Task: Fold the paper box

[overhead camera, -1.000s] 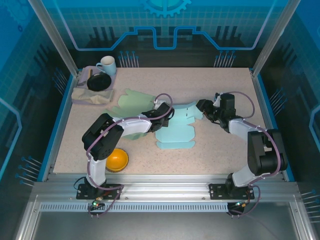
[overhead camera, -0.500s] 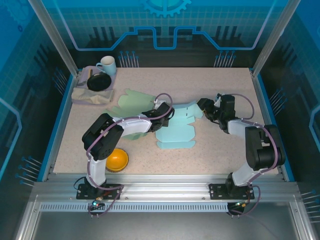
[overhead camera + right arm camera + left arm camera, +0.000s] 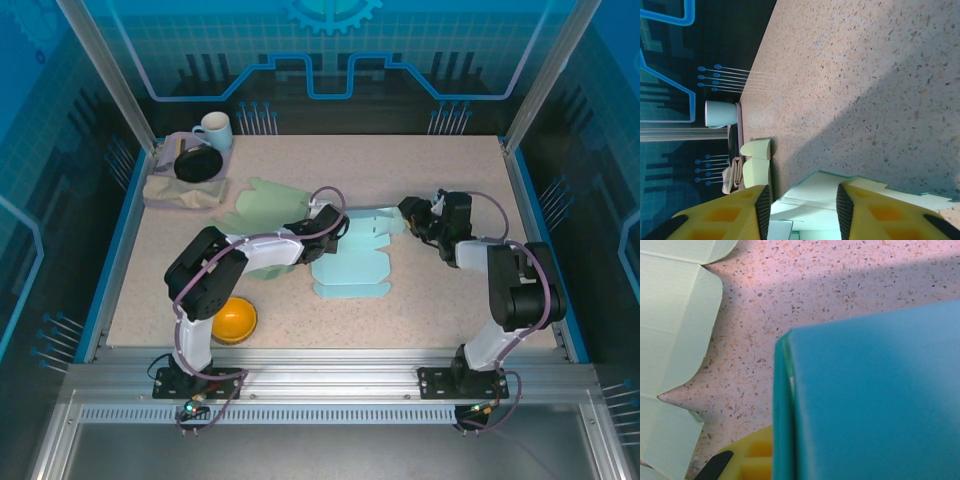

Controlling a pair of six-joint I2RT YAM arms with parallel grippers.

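The paper box is a light blue die-cut sheet lying mostly flat at mid-table. My left gripper is at its upper left part, shut on a raised teal panel. One yellow finger shows beside that panel's edge, and the other finger is hidden behind it. My right gripper is low over the table at the box's right flap. Its jaws stand apart on either side of that flap, and the ribbed pads are not pressed on it.
A pale green die-cut sheet lies left of the box. A yellow bowl sits near the left arm's base. At the back left corner are a mug, a black dish and a folded cloth.
The right arm has settled lower by the box's right flap, and its jaws look a little narrower. The left arm and the box have not moved.
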